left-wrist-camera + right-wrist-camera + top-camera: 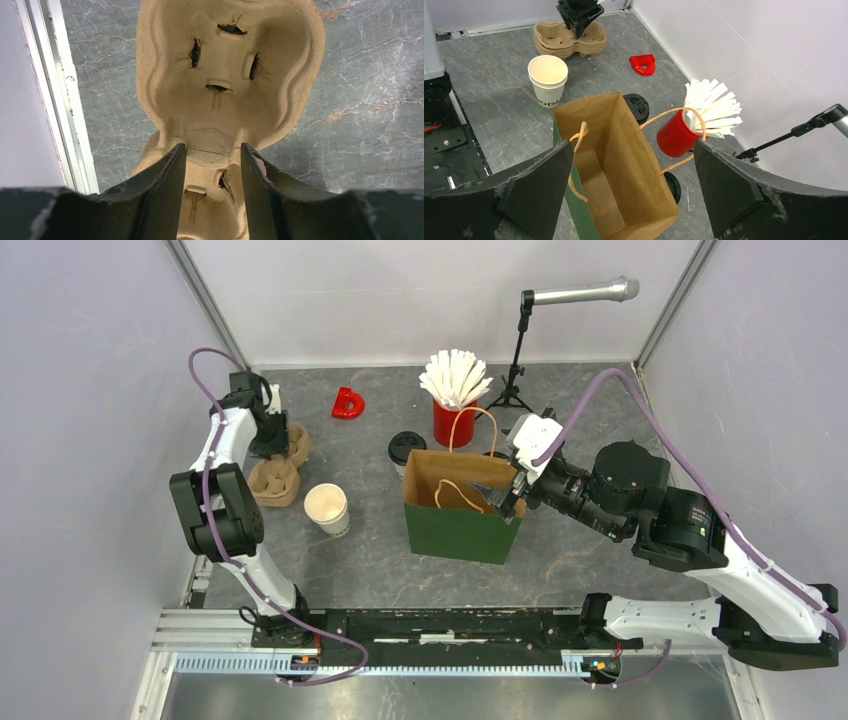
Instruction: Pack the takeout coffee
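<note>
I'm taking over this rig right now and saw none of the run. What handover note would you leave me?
Left pincer: astride the middle of the brown cup carrier; gripping or not, I cannot tell.
Right pincer: wide open over the paper bag mouth.
Coffee: a stack of two lidless cups stands between carrier and bag; what seems a lidded cup stands behind the bag; a spare black lid lies beside the bag.
Done: nothing in carrier or bag.
To do: lid the open stack, load it and the lidded cup, probably carrier into bag.
</note>
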